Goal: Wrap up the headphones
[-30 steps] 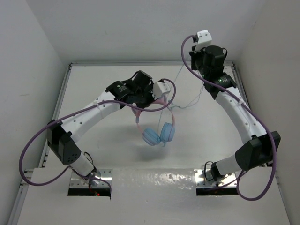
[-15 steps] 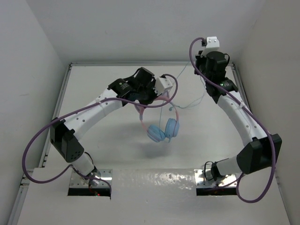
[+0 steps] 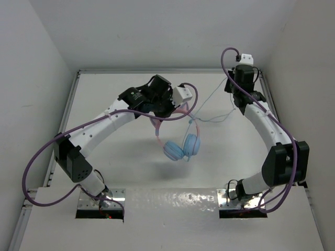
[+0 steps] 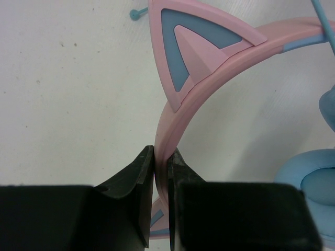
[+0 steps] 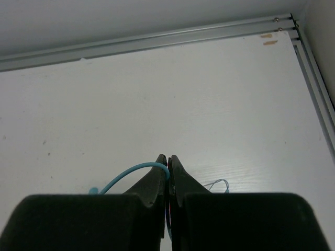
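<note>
The headphones hang tilted over the table's middle, their light blue ear cups (image 3: pixel 180 148) low and the pink headband (image 3: pixel 156 132) rising toward my left gripper (image 3: pixel 170 111). That gripper (image 4: pixel 162 156) is shut on the pink headband (image 4: pixel 172 117), just below a cat-ear point (image 4: pixel 193 42). The thin pale blue cable (image 3: pixel 210 97) runs from the headphones up to my right gripper (image 3: pixel 229 86) near the back right corner. In the right wrist view that gripper (image 5: pixel 168 159) is shut on the cable (image 5: pixel 131 172), which arcs off to the left.
A metal rail (image 5: pixel 157 42) borders the table's back edge, and white walls close in on the left, back and right. Thick purple robot cables (image 3: pixel 31 170) loop beside both arms. Two metal mounting plates (image 3: pixel 99 201) sit at the near edge.
My right arm has moved down and right, slightly toward the front, drawing the cable out. The headphones have shifted slightly right. Both grippers stay shut.
</note>
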Robot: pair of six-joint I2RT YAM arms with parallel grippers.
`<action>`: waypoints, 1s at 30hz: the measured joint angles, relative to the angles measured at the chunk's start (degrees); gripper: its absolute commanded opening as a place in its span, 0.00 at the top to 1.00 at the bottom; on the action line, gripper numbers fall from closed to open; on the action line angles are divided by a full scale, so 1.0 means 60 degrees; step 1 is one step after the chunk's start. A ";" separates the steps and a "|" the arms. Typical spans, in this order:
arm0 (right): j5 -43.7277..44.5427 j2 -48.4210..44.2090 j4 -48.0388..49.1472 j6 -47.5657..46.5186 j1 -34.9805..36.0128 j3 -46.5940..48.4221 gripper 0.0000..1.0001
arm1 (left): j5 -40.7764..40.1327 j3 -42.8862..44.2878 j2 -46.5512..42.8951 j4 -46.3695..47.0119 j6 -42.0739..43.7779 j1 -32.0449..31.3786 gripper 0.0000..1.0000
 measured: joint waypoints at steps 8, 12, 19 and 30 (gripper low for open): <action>-0.0033 -0.0095 0.0113 0.0280 -0.0135 -0.0769 1.00 | 0.0222 0.0335 0.0000 -0.0127 -0.0051 0.0000 1.00; -0.0051 -0.0197 0.0117 0.0299 -0.0200 -0.1071 1.00 | 0.0248 0.0353 0.0000 -0.0149 -0.0058 0.0000 1.00; -0.0117 -0.0889 0.0437 0.0397 -0.0302 -0.2000 1.00 | -0.0011 0.0437 0.0000 -0.0175 -0.0091 0.0000 1.00; -0.0127 -0.1413 0.0579 0.0390 -0.0667 -0.2448 1.00 | -0.0149 0.0437 0.0000 -0.0178 -0.0102 0.0000 1.00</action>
